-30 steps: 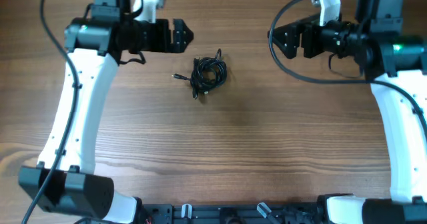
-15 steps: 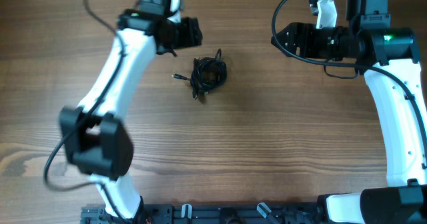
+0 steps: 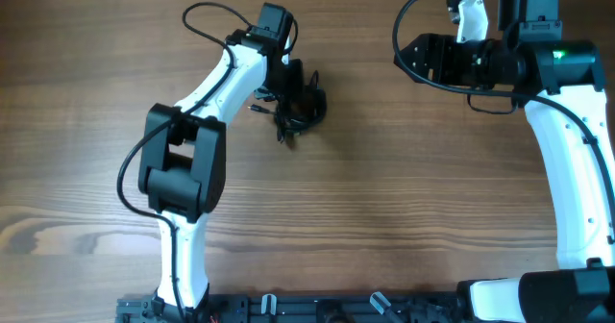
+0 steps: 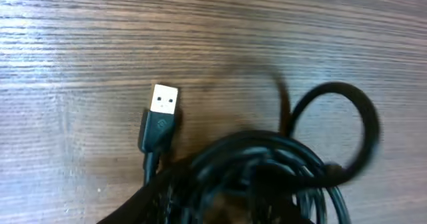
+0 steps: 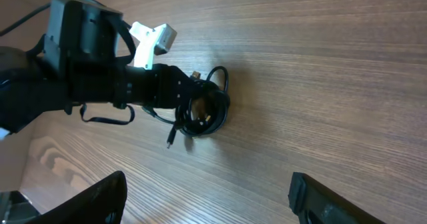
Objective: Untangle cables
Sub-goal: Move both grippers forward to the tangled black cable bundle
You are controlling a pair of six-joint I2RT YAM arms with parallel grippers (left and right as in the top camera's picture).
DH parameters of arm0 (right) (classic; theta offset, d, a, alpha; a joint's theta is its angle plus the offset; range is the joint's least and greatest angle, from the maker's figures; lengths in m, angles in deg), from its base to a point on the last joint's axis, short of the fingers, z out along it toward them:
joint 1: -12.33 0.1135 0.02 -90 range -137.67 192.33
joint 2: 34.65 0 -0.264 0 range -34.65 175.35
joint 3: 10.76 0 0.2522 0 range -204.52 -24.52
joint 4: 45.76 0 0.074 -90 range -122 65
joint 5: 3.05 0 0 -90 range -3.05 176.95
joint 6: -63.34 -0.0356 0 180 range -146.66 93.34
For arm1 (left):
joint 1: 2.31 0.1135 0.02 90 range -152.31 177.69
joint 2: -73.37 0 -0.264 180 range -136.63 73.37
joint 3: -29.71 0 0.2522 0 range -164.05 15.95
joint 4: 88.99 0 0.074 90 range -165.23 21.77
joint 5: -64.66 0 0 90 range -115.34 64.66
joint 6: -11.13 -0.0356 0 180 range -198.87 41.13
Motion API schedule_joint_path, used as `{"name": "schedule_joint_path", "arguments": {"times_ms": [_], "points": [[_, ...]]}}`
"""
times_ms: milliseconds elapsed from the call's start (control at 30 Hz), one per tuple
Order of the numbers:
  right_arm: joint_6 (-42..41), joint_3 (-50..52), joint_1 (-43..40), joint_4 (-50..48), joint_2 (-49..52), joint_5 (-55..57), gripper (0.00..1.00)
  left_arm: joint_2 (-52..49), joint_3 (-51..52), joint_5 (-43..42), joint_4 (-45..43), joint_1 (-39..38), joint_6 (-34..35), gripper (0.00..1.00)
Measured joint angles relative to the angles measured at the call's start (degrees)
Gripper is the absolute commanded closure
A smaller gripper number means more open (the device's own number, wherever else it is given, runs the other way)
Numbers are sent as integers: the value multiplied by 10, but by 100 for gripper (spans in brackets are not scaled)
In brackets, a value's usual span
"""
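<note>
The cables (image 3: pixel 306 107) lie as a small black coiled bundle on the wooden table, left of centre at the back. In the left wrist view the cables (image 4: pixel 267 164) fill the bottom, with one loop (image 4: pixel 333 117) sticking out and a USB plug (image 4: pixel 163 104) lying free beside them. My left gripper (image 3: pixel 291 81) is down at the bundle's far edge, and its black fingers merge with the cords, so the jaw gap is hidden. My right gripper (image 3: pixel 402 59) hovers at the back right, far from the cables (image 5: pixel 212 114), open with nothing between its fingers (image 5: pixel 100 197).
A thin cord end with a small plug (image 3: pixel 254 110) pokes out to the left of the bundle. The left arm (image 3: pixel 207 102) stretches diagonally across the left half of the table. The arm bases stand along the front edge (image 3: pixel 317 309).
The left arm has swung from the back left over to the cable bundle and come down onto it, its jaws narrowing. The right gripper shifted slightly and narrowed a little.
</note>
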Motion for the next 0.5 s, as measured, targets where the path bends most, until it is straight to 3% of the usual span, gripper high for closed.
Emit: {"name": "schedule_joint_path", "arguments": {"times_ms": [67,333,500], "points": [[0,0,0,0,0,2,20,-7,0,2,-4,0,0,96],[-7,0,6,0,0,3,23,-6,-3,0,5,0,1,96],[-28,0,54,-33,0,7,40,79,2,-15,21,12,37,96]]}}
